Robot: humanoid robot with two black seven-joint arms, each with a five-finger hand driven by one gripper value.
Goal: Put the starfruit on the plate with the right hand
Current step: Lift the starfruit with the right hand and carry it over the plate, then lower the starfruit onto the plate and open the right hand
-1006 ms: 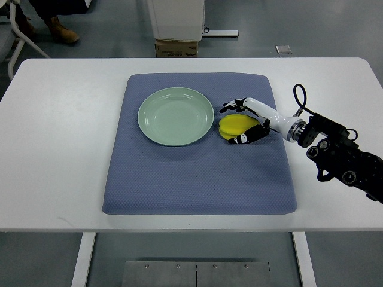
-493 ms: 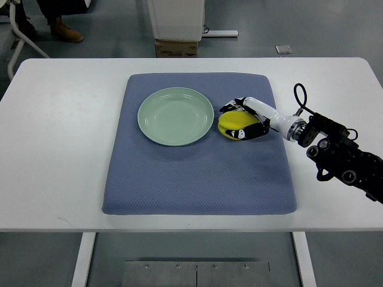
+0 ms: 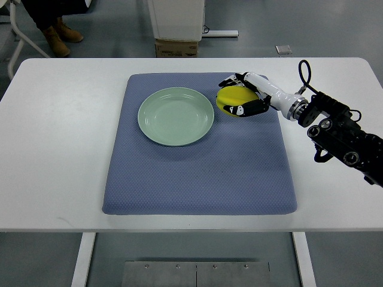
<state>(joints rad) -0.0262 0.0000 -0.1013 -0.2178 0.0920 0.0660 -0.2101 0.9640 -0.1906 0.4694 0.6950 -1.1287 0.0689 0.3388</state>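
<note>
A yellow starfruit [image 3: 232,98] is held in my right hand [image 3: 240,95], whose fingers are shut around it, above the blue mat [image 3: 197,173]. The arm comes in from the picture's right edge. The hand and fruit hover just right of the pale green plate [image 3: 176,116], close to its right rim. The plate holds nothing. No left arm shows.
The mat lies on a white table [image 3: 54,149]. Beyond the table's far edge stand a white cabinet base [image 3: 176,18] and a cardboard box [image 3: 176,48]. A person's boot [image 3: 60,33] and a chair leg [image 3: 24,45] show at top left.
My right hand closed on the starfruit, lifted it off the mat and carried it up the picture, toward the far edge of the mat.
</note>
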